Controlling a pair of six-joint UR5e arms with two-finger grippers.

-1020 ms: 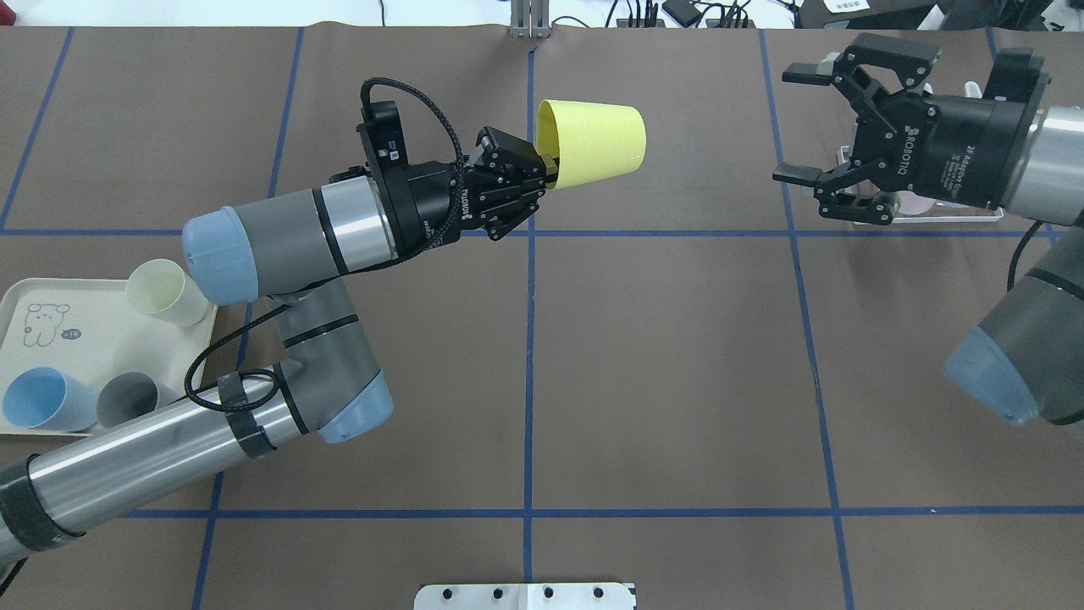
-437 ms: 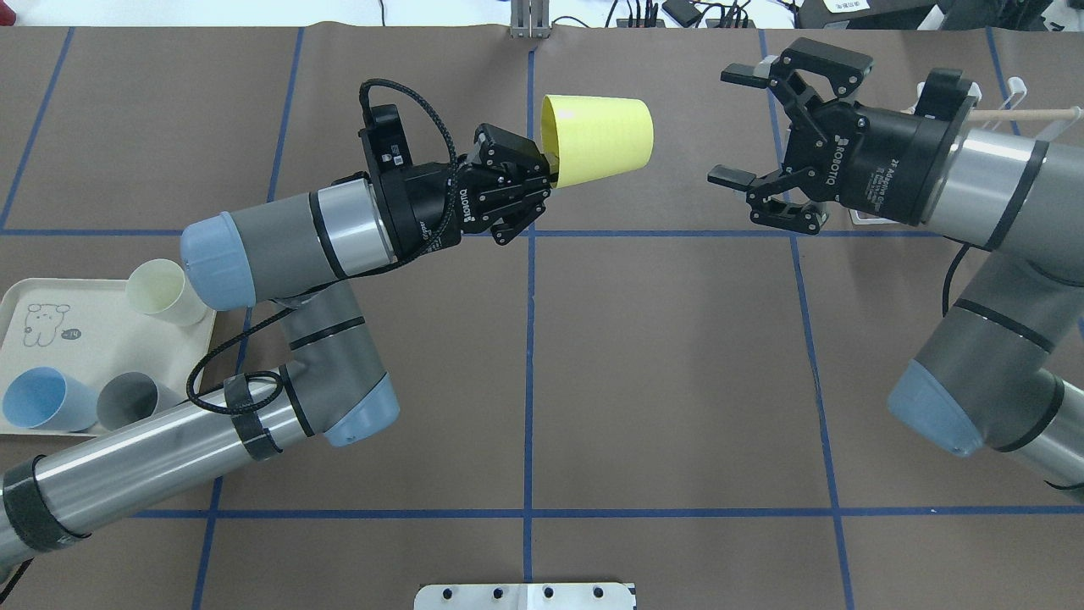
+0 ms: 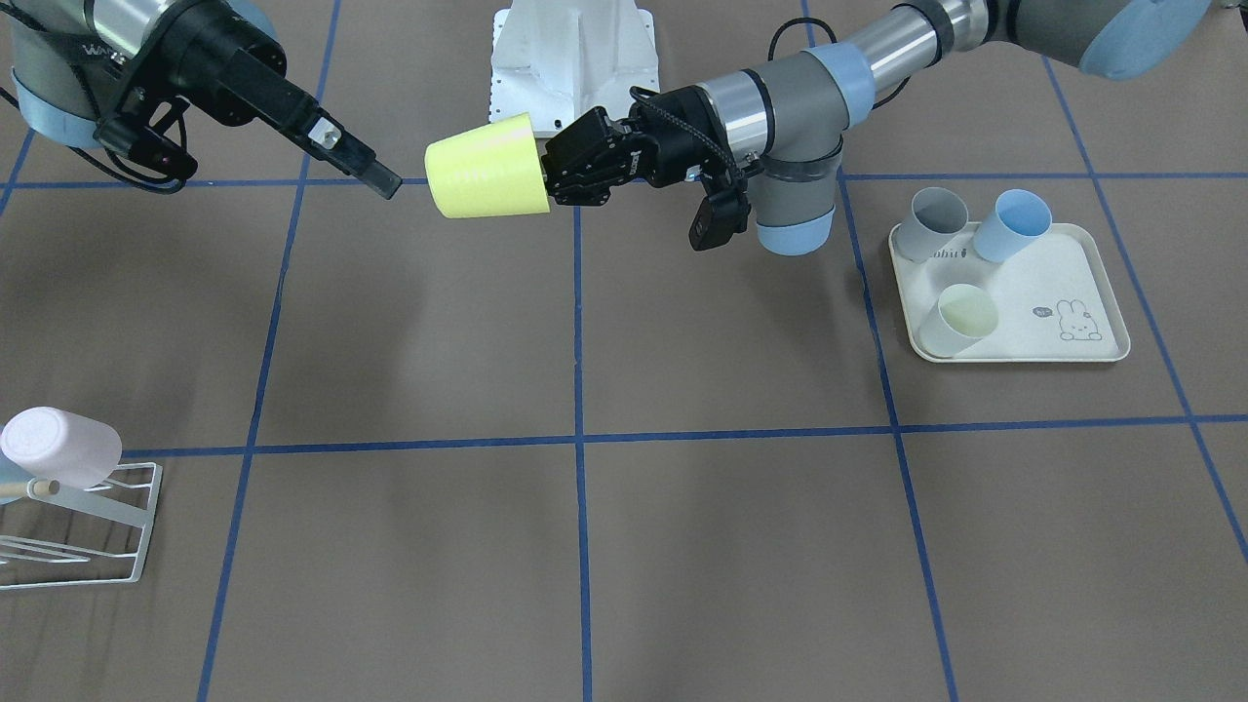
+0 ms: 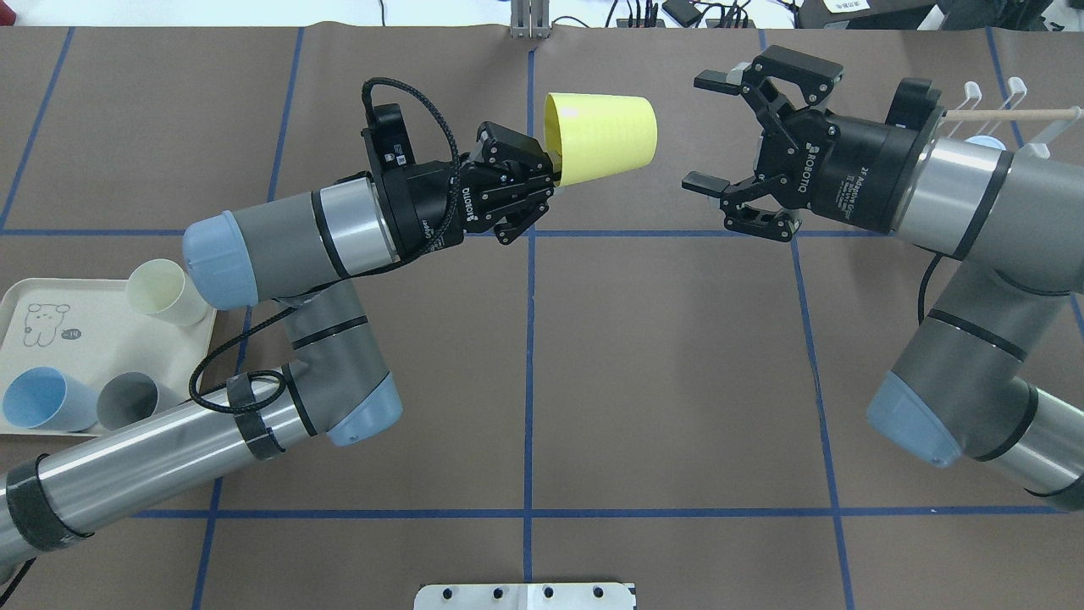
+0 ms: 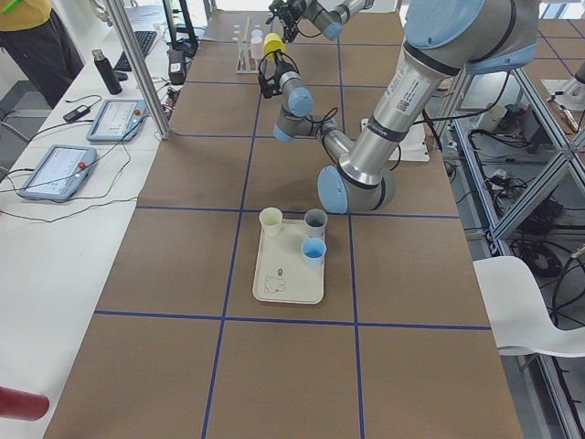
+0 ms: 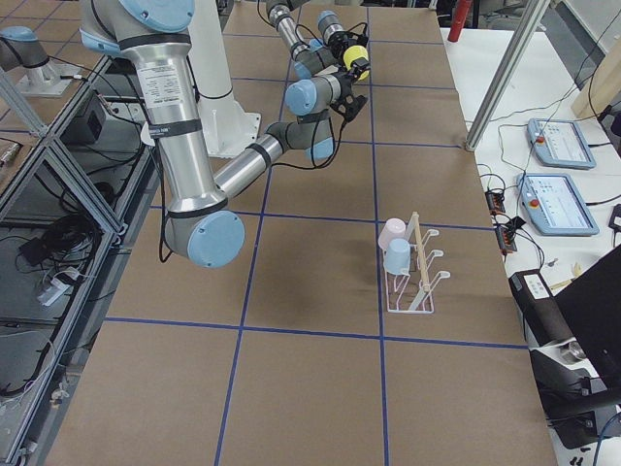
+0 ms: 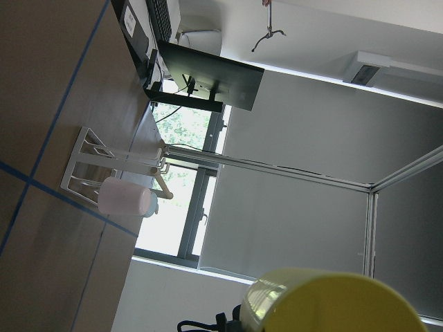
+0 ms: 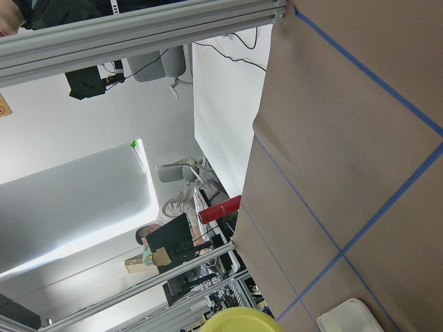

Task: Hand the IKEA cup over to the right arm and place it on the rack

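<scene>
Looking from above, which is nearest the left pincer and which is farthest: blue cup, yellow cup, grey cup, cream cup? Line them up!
1. yellow cup: held in the left pincer, mid-table.
2. cream cup: far right corner of the tray.
3. grey cup: tray's near edge, right.
4. blue cup: tray's near edge, left.

Overhead, the right arm [image 4: 974, 195] hides most of the rack [image 4: 1016, 111]; the front view's left edge crops it; both wrist views cut the cup [image 7: 332, 304] off.

Tray [image 4: 110, 352] left, cup [image 4: 605, 138] centre, rack [image 4: 1016, 111] right
</scene>
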